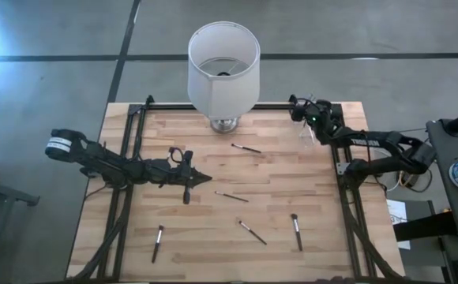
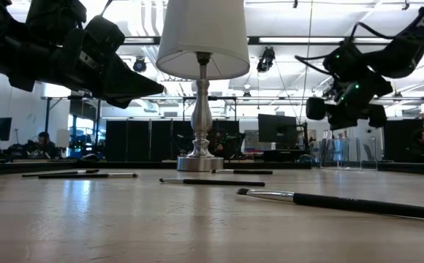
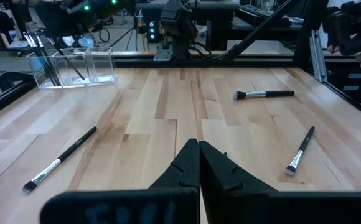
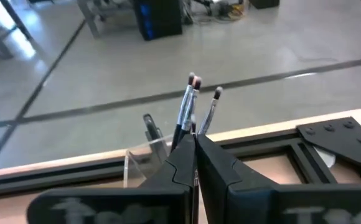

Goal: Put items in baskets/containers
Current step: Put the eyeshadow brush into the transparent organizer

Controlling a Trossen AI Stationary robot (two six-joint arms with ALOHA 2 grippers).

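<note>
Left gripper (image 1: pixel 205 178), pinched shut and empty mid-frame, is nearest the thin dark-handled brush (image 1: pixel 230 196) lying crosswise just lower right; right gripper (image 1: pixel 298 106), also shut, hovers over the clear cup (image 1: pixel 311 134).

White lampshade lamp (image 1: pixel 223 69) on table (image 1: pixel 134 237)

light: bright overhead | glare: tabletop (image 2: pixel 124 219) sheen, low view | blur: near foreground soft

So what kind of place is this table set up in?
Probably a robotics lab or workshop: a pale wooden table in a black metal frame, bare grey concrete floor, and dark computer monitors under ceiling lights behind.
</note>
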